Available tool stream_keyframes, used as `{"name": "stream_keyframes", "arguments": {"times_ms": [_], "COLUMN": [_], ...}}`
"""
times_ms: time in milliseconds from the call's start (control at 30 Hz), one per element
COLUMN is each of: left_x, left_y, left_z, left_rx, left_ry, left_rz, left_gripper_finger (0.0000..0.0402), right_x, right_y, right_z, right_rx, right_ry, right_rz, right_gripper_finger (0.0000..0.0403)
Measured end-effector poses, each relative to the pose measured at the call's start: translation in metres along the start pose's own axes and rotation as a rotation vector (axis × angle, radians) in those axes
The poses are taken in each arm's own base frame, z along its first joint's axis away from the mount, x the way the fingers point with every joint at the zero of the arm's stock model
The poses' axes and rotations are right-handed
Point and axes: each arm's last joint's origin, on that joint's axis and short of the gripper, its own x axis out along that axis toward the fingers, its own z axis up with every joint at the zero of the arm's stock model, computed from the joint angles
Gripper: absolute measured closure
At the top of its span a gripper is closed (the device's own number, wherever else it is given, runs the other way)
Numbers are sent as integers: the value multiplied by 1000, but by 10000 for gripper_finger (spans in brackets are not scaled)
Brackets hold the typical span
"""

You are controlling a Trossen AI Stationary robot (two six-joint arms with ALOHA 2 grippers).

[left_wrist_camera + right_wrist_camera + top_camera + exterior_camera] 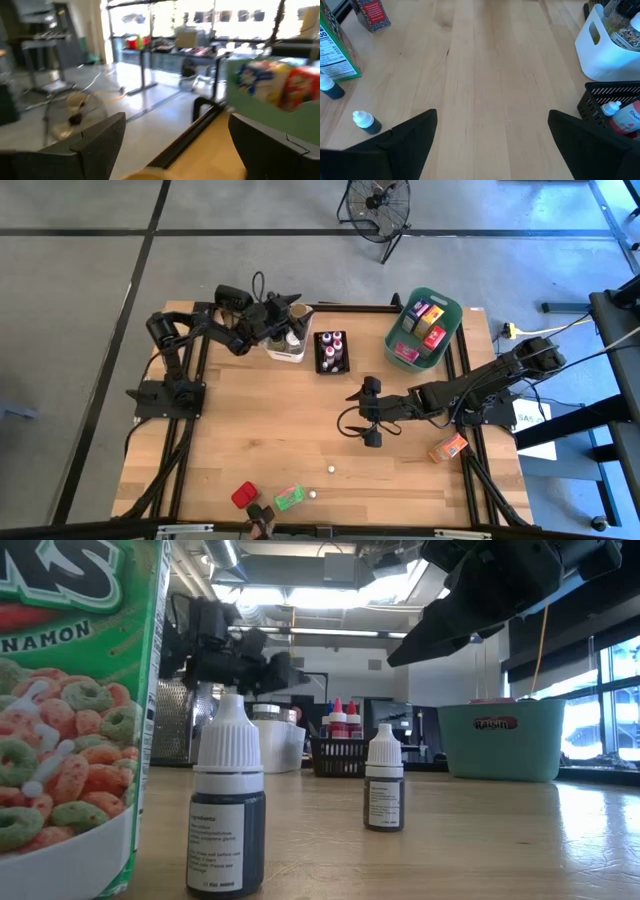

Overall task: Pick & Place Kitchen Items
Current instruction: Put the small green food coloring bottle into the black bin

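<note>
High view shows the wooden table (250,440) with three bins along its far edge: a white bin (287,345), a black basket (332,352) holding red-capped bottles, and a teal bin (425,330) packed with coloured packets. The left pincer (290,315) hangs over the white bin with its fingers spread wide and nothing between them; the left wrist view looks past those parted fingers toward the teal bin and the room beyond.

The right pincer (372,412) sits above the bare middle of the table, jaws released and empty. A small dropper bottle stands between it and the items at the near edge. Two small white-capped dropper bottles lie on the table nearer the front, one (330,469) just ahead of the right pincer and the other (311,493) beside a green cereal packet (288,498). A red packet (243,495) lies just left of the green one. An orange packet (448,447) rests near the right edge, close under the right arm.

From the low view, the cereal packet fills the left side, with the two dropper bottles upright and apart from each other, and the bins stand behind them.
</note>
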Motion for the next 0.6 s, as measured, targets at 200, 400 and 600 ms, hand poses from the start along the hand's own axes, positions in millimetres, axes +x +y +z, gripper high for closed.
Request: {"name": "stream_keyframes", "arguments": {"times_ms": [200, 400, 600], "left_x": [-9, -40, -79], "left_y": [-9, -26, -53], "left_z": [33, 68, 91], "left_rx": [-56, -19, 60], "left_ry": [-98, -188, -100], "left_rz": [-179, -419, -547], "left_gripper_finger": [52, 52, 52], "right_x": [0, -5, -10], "right_y": [2, 17, 31], "right_z": [0, -2, 0], "right_rx": [7, -61, -152], "right_ry": [8, 10, -8], "right_rz": [56, 139, 266], "right_gripper_finger": [18, 18, 18]}}
